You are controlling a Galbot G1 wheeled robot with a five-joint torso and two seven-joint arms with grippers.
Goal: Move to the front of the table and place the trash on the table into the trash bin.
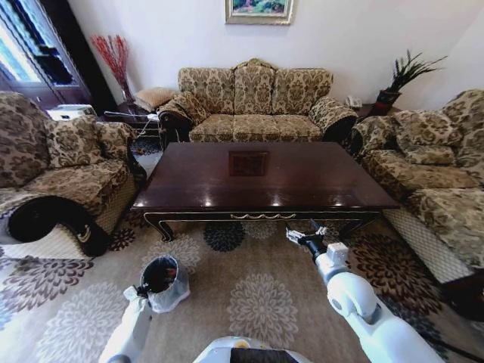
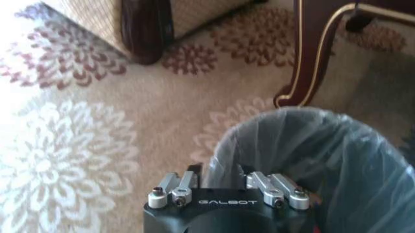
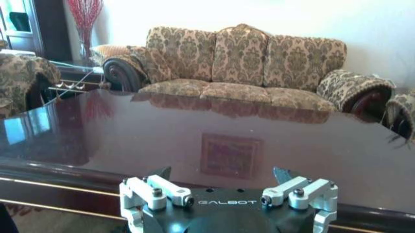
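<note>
From the head view, the left gripper (image 1: 142, 293) sits low over the carpet, opening at the near rim of the trash bin (image 1: 163, 281), whose bagged mouth opens just ahead of the fingers and toward the table (image 1: 265, 178). The right gripper (image 1: 304, 235) is raised beside the table's front apron, a little right of its middle. The glossy top spreads out ahead of it and bears nothing I can make out as trash, only reflections and a square inlay near the centre. Whatever comes next, the right arm is the nearer one to the tabletop, while the left is taken up with the bin.

In the left wrist view, the left gripper (image 2: 226, 184) has its fingers partly open over the plastic liner at the bin's edge, with the trash bin (image 2: 324, 160) hanging directly beyond and below the fingertips. A carved table leg (image 2: 311, 58) with gold trim stands just past the bin, and a sofa's (image 2: 129, 24) dark foot lies farther off.

In the right wrist view, the right gripper (image 3: 227, 177) is spread wide and holds nothing, its two fingertips poised just above the near edge of the table (image 3: 194, 131). The table's long axis runs crosswise to the gripper's reach. The polished surface ahead looks bare of litter, so I judge the clearing is likely finished.
</note>
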